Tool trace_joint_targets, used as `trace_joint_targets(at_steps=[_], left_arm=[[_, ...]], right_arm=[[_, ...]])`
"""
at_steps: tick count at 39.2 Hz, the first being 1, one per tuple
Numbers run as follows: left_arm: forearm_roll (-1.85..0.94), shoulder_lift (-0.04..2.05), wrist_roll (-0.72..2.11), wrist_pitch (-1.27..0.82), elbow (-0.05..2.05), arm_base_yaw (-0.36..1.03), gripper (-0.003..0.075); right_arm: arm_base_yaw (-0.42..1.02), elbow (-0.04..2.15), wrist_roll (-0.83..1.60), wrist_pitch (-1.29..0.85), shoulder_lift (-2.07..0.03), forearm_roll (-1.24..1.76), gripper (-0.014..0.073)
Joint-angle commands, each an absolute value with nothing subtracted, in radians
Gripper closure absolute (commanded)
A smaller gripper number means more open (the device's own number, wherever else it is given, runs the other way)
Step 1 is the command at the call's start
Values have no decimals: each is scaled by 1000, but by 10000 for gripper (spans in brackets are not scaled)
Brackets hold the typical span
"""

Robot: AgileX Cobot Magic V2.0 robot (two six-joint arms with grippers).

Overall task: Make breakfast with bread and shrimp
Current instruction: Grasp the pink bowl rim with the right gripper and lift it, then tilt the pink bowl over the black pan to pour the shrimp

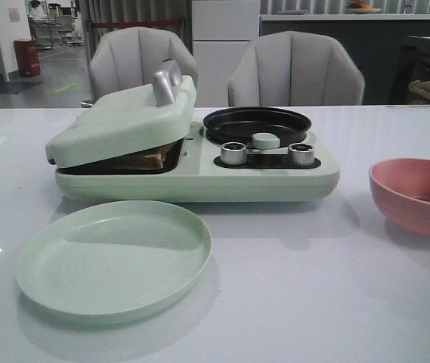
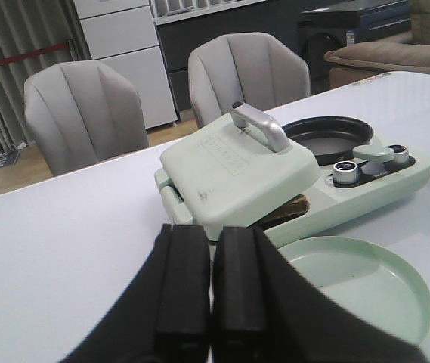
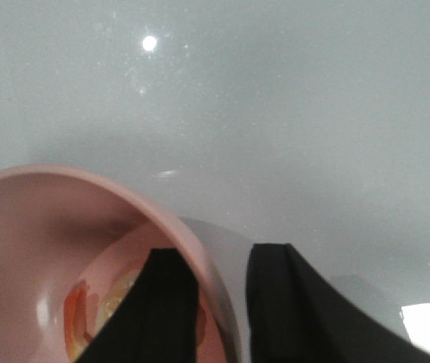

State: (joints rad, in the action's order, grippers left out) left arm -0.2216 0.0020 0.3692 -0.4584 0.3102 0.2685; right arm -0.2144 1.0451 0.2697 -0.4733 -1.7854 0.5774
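Bread (image 1: 150, 159) lies inside the pale green breakfast maker (image 1: 199, 181), under its lid (image 1: 124, 121), which rests tilted on it; only a brown crust edge (image 2: 290, 209) peeks out. Shrimp (image 3: 78, 318), orange-pink, lie at the bottom of the pink bowl (image 3: 63, 227), which stands at the table's right (image 1: 419, 193). My right gripper (image 3: 218, 257) is open and straddles the bowl's rim, one finger inside and one outside. My left gripper (image 2: 212, 236) is shut with nothing in it. It hovers short of the maker and the plate.
An empty pale green plate (image 1: 112, 257) sits in front of the maker. A black round pan (image 1: 256, 125) and two silver knobs (image 1: 233, 153) occupy the maker's right half. Two grey chairs (image 1: 294, 72) stand behind the table.
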Motion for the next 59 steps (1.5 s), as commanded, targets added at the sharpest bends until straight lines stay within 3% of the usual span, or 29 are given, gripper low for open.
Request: trace_joint_targets(at_steps=[1, 4, 21, 35, 46, 59], left_arm=[[-239, 14, 361, -391, 338, 272, 606], [-239, 14, 361, -391, 338, 272, 606], [-239, -21, 361, -386, 335, 272, 606], [-239, -21, 361, -386, 333, 272, 606], [-239, -21, 361, -386, 333, 272, 606], [-239, -21, 361, -386, 333, 272, 606]], right_arm=[[-215, 1103, 284, -503, -1773, 585, 432], [-215, 1120, 284, -518, -1789, 586, 484], [-225, 1155, 276, -488, -1789, 601, 480], [-125, 1454, 304, -558, -1787, 577, 480], [62, 1546, 359, -277, -1790, 516, 480], [168, 1545, 364, 68, -1860, 511, 480]])
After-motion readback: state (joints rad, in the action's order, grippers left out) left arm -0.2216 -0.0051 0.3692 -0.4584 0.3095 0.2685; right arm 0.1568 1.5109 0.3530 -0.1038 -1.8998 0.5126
